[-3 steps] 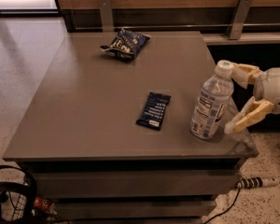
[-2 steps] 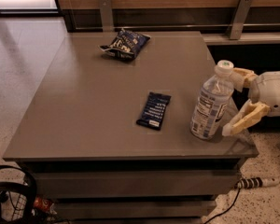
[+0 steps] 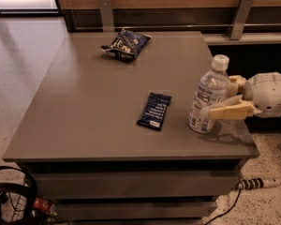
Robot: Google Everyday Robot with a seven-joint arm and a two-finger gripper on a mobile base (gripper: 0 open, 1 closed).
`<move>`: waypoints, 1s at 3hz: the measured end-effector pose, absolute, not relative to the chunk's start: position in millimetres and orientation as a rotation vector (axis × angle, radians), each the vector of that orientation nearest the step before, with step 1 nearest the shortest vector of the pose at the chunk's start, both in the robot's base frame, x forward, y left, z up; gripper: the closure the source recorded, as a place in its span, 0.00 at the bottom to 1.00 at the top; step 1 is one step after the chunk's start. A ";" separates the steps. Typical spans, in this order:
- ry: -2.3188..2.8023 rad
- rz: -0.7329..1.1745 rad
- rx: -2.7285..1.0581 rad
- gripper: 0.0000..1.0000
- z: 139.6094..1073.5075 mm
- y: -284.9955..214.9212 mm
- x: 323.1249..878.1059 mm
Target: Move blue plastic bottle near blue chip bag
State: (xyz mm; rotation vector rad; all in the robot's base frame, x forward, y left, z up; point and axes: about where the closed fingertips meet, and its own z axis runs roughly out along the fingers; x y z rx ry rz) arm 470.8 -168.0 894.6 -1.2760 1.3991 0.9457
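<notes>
A grey counter point(image 3: 84, 107) seen from above and in front. The blue plastic bottle point(image 3: 208, 97), clear with a white cap, stands close to the counter's right edge, toward the front right corner, leaning slightly. The robot's pale end effector point(image 3: 216, 97) reaches in over that right edge and is closing around the bottle's middle: its near finger point(image 3: 229, 111) lies level across the front of the label, and its far finger point(image 3: 235, 82) shows behind the bottle. A second ago the near finger angled outward, clear of the bottle; it has since swung in toward it, while the bottle has barely shifted. That suggests the grasp is still being made and the carrying is yet to begin. The blue chip bag point(image 3: 126, 43), puffy and wrinkled, rests near the back edge, left of its middle, well apart from the bottle. A flat dark bar wrapper point(image 3: 154, 110) lies between them, nearer the front edge, and likely needs clearing on the way across.
</notes>
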 end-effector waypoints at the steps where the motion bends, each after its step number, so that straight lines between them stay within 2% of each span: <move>1: 1.397 0.948 -1.279 0.69 894.9 -166.1 471.0; 2: 1.394 0.950 -1.282 0.93 895.3 -163.7 471.2; 3: 1.392 0.952 -1.284 1.00 895.5 -162.2 471.4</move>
